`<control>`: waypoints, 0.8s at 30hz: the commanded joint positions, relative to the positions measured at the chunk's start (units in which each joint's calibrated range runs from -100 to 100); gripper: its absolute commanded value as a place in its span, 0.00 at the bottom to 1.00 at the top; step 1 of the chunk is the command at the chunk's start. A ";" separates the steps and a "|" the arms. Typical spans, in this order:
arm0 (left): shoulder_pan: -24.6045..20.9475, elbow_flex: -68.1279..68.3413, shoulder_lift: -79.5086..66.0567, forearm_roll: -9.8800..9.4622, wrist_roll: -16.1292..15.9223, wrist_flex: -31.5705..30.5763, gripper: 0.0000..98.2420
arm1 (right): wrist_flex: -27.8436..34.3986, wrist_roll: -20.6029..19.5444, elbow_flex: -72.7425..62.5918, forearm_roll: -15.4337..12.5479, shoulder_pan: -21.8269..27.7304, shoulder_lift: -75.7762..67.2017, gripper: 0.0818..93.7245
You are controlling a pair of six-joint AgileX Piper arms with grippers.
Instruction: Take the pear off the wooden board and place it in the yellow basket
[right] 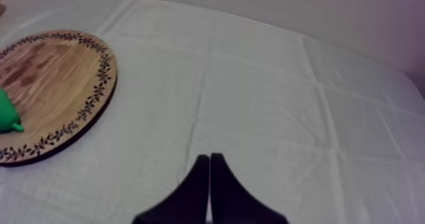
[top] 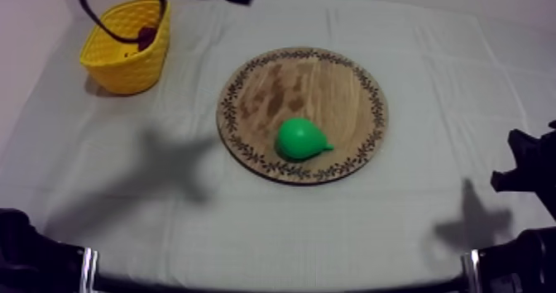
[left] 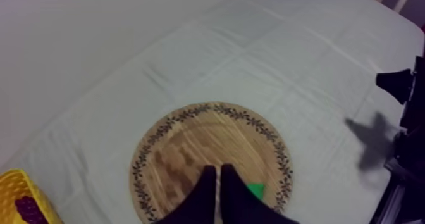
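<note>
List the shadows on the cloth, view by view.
Top view: a broad arm-shaped shadow lies on the cloth left of the board, a smaller one near the right arm. Left wrist view: one dark shadow on the cloth between the board and the right arm. Right wrist view: cloth evenly lit, no arm shadow.

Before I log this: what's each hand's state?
Left hand: closed, holding nothing.
Right hand: closed, holding nothing.

Pear (top: 299, 138) on board (top: 331, 85); basket (top: 124, 71) behind-left

Right end effector (right: 209, 157) closed, empty, over cloth (right: 284, 100); pear (right: 6, 114) on wooden board (right: 60, 81).
</note>
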 commanded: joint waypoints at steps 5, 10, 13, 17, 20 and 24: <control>2.00 -0.91 5.34 -0.12 1.12 -0.16 0.00 | -0.01 0.02 0.05 0.02 0.01 -0.05 0.00; 2.48 -1.12 9.07 -0.25 0.95 -0.48 0.00 | -0.01 0.02 0.05 0.02 0.01 -0.05 0.00; 2.61 -1.04 11.22 -0.63 0.40 -0.54 0.00 | -0.01 0.02 0.05 0.02 0.01 -0.05 0.00; 2.70 -1.48 14.09 -1.34 -0.13 -0.84 0.00 | -0.01 0.02 0.05 0.02 0.01 -0.05 0.00; 2.71 -2.06 16.08 -1.72 -0.99 -1.26 0.00 | -0.01 0.02 0.05 0.02 0.01 -0.05 0.00; 2.72 -2.80 18.64 -1.90 -2.79 -1.94 0.00 | -0.01 0.02 0.05 0.02 0.01 -0.05 0.00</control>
